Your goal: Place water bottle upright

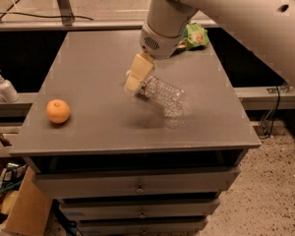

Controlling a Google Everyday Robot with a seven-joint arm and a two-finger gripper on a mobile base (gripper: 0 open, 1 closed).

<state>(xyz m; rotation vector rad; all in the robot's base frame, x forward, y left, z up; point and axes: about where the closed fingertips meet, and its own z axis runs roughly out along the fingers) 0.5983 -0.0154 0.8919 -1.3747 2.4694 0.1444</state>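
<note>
The water bottle [163, 95] is clear and ribbed and lies tilted on the grey table top [98, 58], its base toward the front right. Its cap end is hidden behind my gripper. My gripper [137, 76], with cream fingers [136, 73], comes down from the white arm [162, 21] and is open over the bottle's neck end, which lies on the table.
An orange [58, 111] sits at the table's left front. A green bag [195, 35] lies at the back right behind the arm. A white pump dispenser [4, 86] stands on a ledge to the left. Drawers are below the table's front edge.
</note>
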